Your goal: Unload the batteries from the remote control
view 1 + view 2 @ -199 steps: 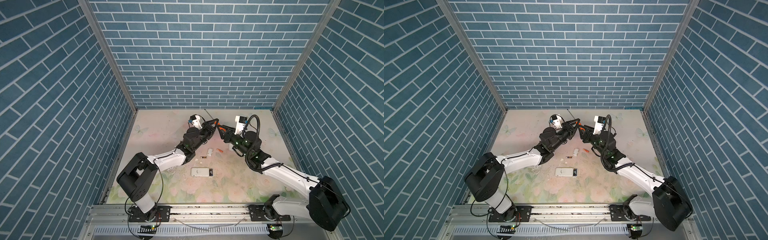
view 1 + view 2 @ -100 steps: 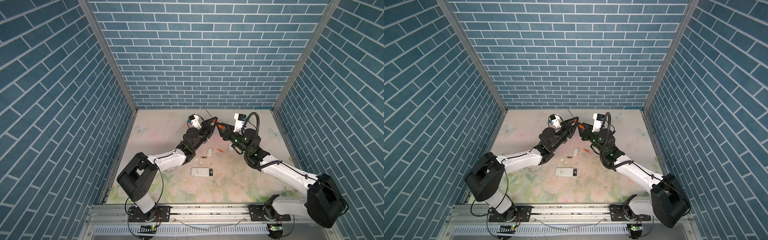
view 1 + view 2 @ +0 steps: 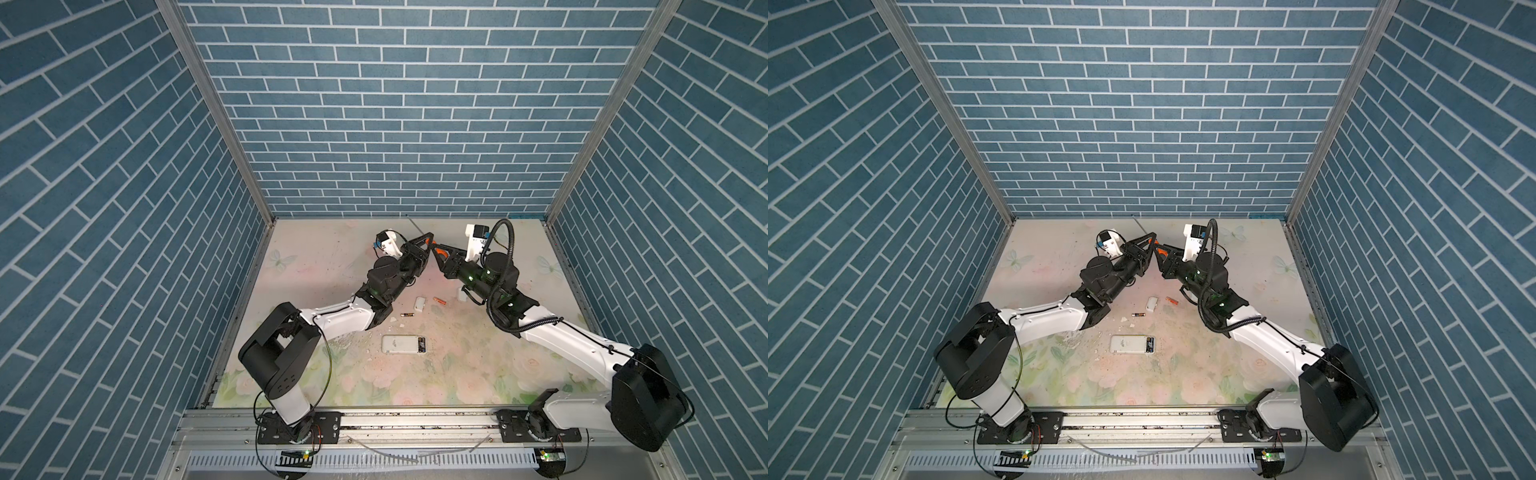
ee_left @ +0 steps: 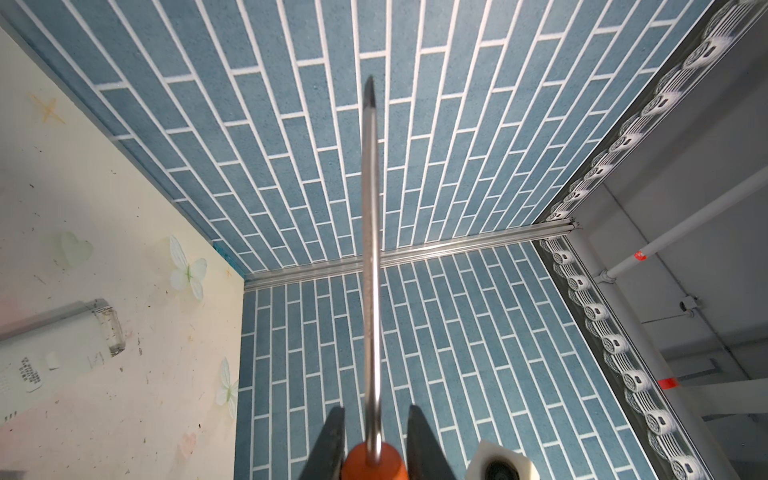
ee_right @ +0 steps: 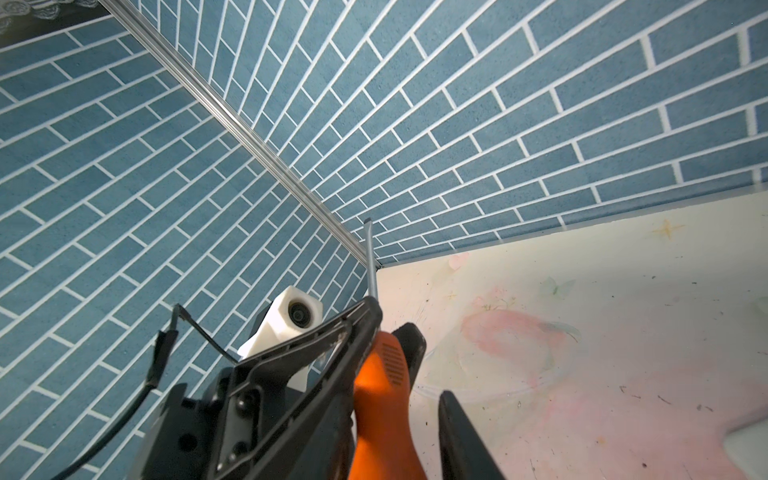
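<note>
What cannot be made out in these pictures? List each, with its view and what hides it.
In both top views the remote is too small to show whether its bay is empty.
In the left wrist view the picture's edge cuts off the screwdriver handle and a white device.

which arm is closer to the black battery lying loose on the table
Left. In both top views the left arm passes just beside the black battery; the right arm sits farther off, beyond the white cover and orange battery.
</note>
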